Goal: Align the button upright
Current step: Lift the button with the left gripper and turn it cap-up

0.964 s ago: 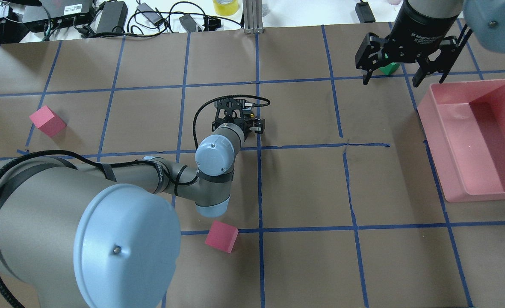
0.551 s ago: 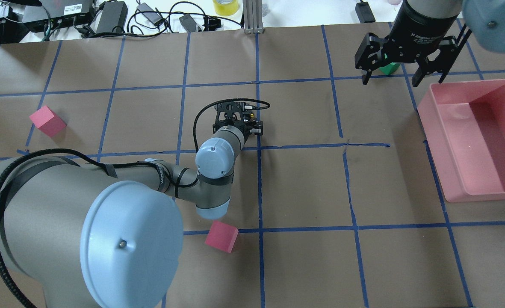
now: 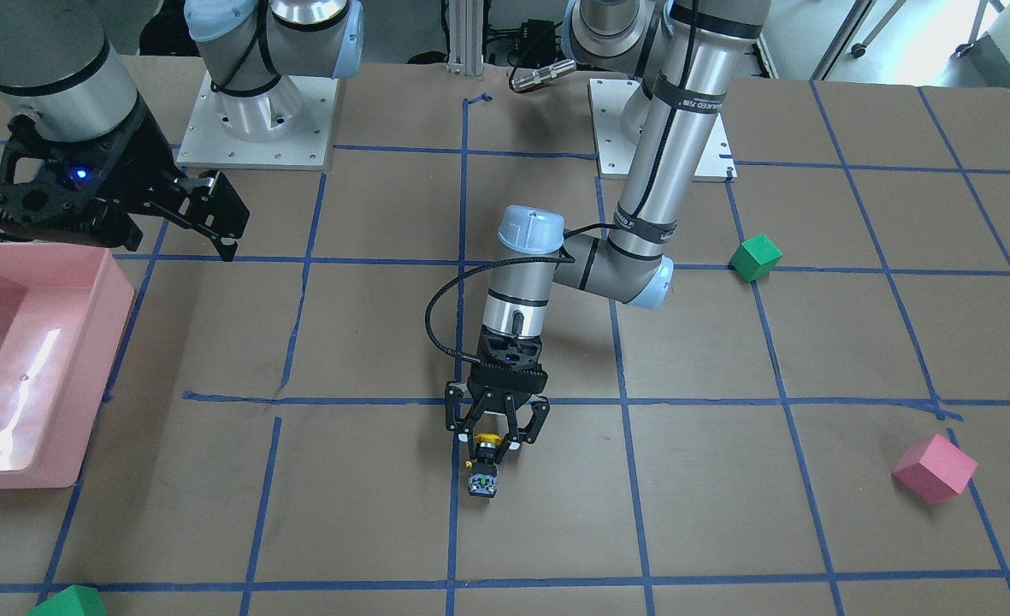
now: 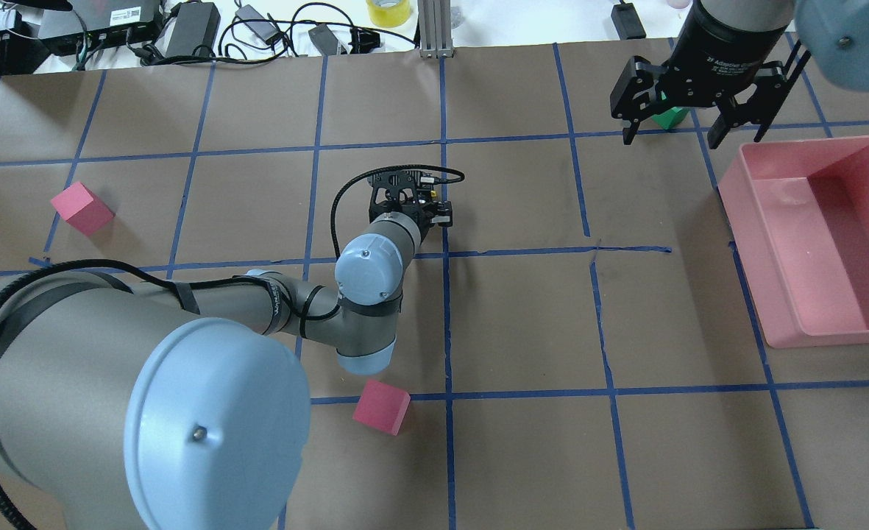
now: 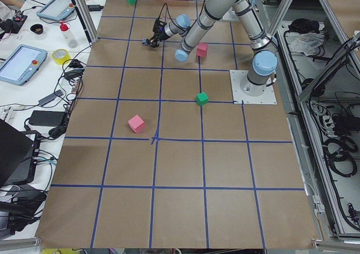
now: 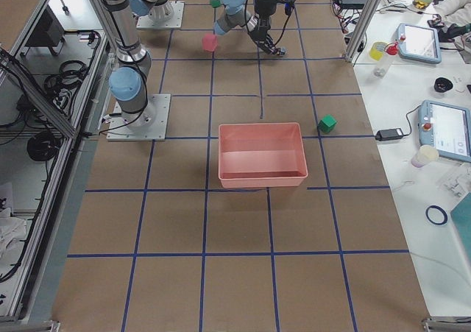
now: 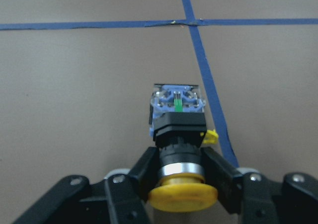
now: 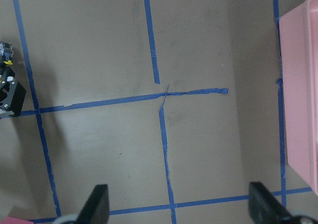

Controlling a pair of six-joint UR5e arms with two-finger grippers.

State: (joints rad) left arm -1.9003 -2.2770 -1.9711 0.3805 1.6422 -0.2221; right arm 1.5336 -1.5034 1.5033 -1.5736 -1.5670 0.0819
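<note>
The button (image 7: 177,119) has a yellow cap, a black body and a blue-grey base end. My left gripper (image 7: 181,159) is shut on its neck just under the cap. The base end points away from the gripper toward the table. In the front view the button (image 3: 482,469) hangs from the left gripper (image 3: 493,447) beside a blue tape line near the table's middle. I cannot tell if the base touches the paper. In the overhead view the left gripper (image 4: 435,210) mostly hides it. My right gripper (image 4: 680,136) is open and empty, high at the far right.
A pink bin (image 4: 754,250) sits at the right. Two pink cubes (image 4: 81,208) (image 4: 381,406) lie on the left half. A green cube (image 4: 671,118) sits behind the right gripper, and another green cube (image 3: 755,257) lies near the left arm's base. Cables and power bricks lie beyond the far edge.
The left arm's shoulder and elbow shifted slightly and came back. The left gripper has just closed on the button at nearly the same spot. The right arm has not moved.
</note>
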